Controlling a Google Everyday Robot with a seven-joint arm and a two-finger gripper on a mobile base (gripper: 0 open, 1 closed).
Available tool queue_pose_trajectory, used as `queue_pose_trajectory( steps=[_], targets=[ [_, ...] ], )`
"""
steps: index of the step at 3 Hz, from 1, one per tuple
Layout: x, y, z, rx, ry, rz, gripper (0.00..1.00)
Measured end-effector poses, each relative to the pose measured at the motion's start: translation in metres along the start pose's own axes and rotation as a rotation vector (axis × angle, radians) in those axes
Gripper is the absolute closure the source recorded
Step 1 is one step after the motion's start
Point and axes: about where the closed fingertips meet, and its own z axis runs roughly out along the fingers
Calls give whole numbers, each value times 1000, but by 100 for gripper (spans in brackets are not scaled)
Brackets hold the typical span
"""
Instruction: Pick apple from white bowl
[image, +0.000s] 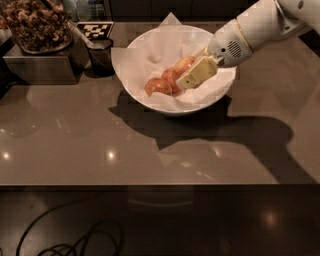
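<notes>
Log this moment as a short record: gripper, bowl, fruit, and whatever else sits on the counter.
gripper: gripper is down inside the white bowl, against the apples; the arm reaches in from the upper right
white bowl: white bowl stands on the counter, lined with crinkled white paper
apples: apples are reddish and clustered mid-bowl; exact count unclear
dark cup: dark cup stands left of the bowl, apart from it
status: none lifted out yet

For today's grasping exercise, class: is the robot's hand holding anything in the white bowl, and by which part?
It cannot be told. The hand is inside the white bowl, against the apples, but any grip on one is hidden.
</notes>
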Motion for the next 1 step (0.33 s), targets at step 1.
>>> queue_pose_trajectory(
  steps=[1],
  targets=[
    [-5,3,-4,-70,-43,-1,100]
  ],
)
